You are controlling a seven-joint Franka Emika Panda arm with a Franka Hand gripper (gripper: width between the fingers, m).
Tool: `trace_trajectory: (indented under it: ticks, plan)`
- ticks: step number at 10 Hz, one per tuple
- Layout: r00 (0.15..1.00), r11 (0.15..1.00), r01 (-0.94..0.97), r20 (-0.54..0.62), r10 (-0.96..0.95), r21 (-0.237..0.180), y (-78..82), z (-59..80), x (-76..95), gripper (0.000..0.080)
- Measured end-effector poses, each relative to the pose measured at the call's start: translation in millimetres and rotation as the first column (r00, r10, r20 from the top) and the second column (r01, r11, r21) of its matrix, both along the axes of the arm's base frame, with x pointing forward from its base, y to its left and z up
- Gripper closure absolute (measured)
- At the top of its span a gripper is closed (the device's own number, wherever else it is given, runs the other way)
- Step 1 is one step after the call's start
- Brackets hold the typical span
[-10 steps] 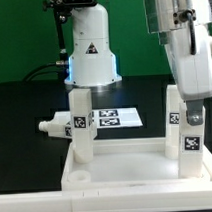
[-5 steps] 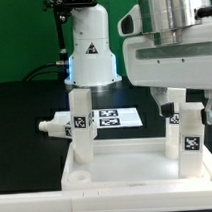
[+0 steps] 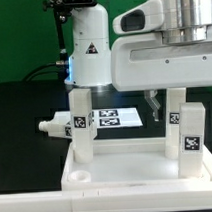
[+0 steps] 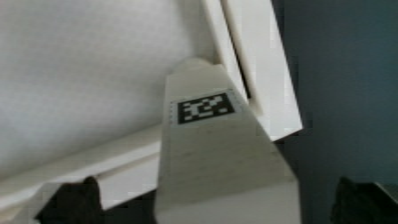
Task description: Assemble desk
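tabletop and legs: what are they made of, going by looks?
Tabletop: likely white plastic with a matte finish. The colour is uniform, and the raised rim and corner socket look moulded. Legs: same matte white, probably the same plastic, in solid blocky shapes. Their black-and-white tags look printed or stuck on; I cannot tell which.

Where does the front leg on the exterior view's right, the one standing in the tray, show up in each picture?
Exterior view: the leg stands at lower right, in the near corner of the tabletop.
Wrist view: the leg fills the centre, seen from above.
Shared landmark: the tabletop's raised rim beside it.
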State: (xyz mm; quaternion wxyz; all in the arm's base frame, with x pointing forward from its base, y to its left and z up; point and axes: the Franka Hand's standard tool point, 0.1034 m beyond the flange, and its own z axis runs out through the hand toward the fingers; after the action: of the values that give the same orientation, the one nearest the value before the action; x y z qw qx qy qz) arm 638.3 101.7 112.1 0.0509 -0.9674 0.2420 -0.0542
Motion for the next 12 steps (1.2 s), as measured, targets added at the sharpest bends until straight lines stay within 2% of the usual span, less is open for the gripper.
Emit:
trace_trajectory:
  ticks: [1,2,3,4,5,6,7,8,9,10,11,12]
  plan:
    - [1.000,1.000,-0.007,0.000,0.007,-0.002,-0.3,0.0,0.0,0.0250]
    - [1.000,1.000,0.028,-0.002,-0.028,0.005,0.0,-0.1,-0.1,0.0250]
    - [0.994,0.994,0.107,-0.009,-0.107,0.014,0.1,-0.2,-0.2,0.0452]
    - [0.989,0.989,0.147,-0.012,-0.147,0.019,-0.4,-0.1,-0.1,0.0515]
    - [0.966,0.965,0.259,-0.024,-0.259,0.031,0.3,-0.1,-0.3,0.0515]
    - [0.897,0.897,0.440,-0.053,-0.438,0.044,4.2,-0.4,-2.3,0.0515]
    - [0.778,0.778,0.627,-0.086,-0.622,0.048,7.2,-0.3,-3.8,0.0515]
    - [0.602,0.598,0.799,-0.108,-0.791,0.067,7.3,-0.8,-1.6,0.0515]
    - [0.440,0.435,0.898,-0.140,-0.887,0.068,8.3,0.2,-0.4,0.0515]
    - [0.332,0.328,0.943,-0.160,-0.930,0.053,8.8,0.4,-1.8,0.0515]
    - [0.325,0.325,0.945,-0.171,-0.930,0.032,6.4,2.6,-2.3,0.0515]
    - [0.261,0.259,0.965,-0.181,-0.948,0.032,6.6,1.0,-2.0,0.0515]
